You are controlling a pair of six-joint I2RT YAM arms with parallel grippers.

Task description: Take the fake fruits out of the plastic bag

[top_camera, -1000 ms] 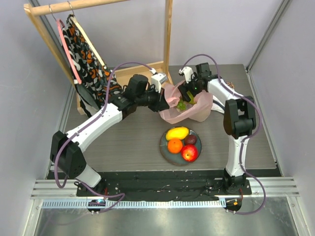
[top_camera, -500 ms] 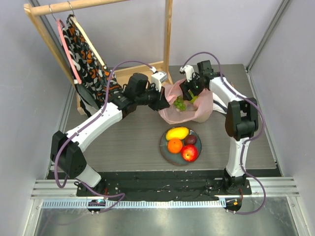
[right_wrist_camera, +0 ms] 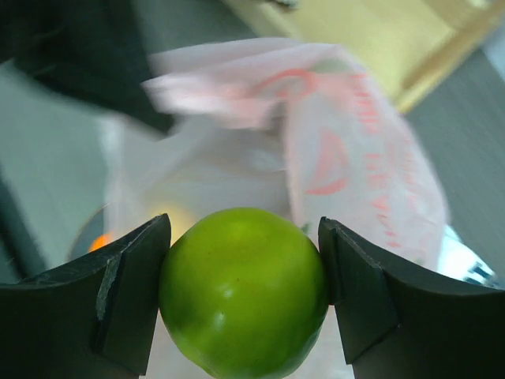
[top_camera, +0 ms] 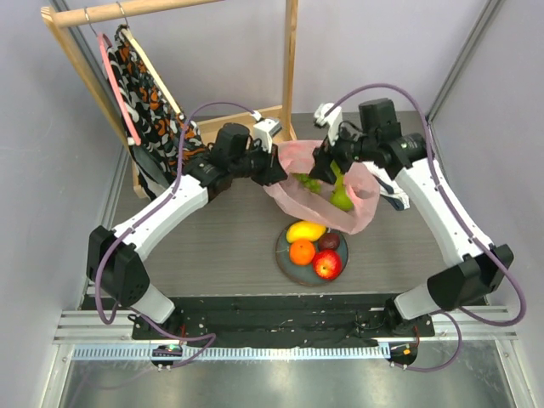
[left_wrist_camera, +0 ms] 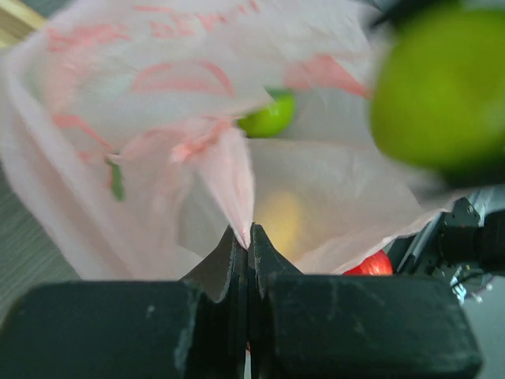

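Pink plastic bag (top_camera: 323, 211) held beyond the fruit-filled plate (top_camera: 280, 255).
Its rim is pinched in the left gripper's (left_wrist_camera: 248, 237) shut jaws; a green apple (right_wrist_camera: 243, 316) is clamped in the right gripper's (right_wrist_camera: 245, 272) jaws. Grapes (top_camera: 308, 180) are glimpsed inside; the rest is blurred.

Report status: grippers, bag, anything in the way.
Left gripper shut on plastic bag edge. Right gripper shut on green apple, at bag mouth. Another green fruit inside bag. Plate nearby holds four fruits.

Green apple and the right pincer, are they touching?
Touching. The right wrist view shows the right pincer with fingers pressed against both sides of the green apple.
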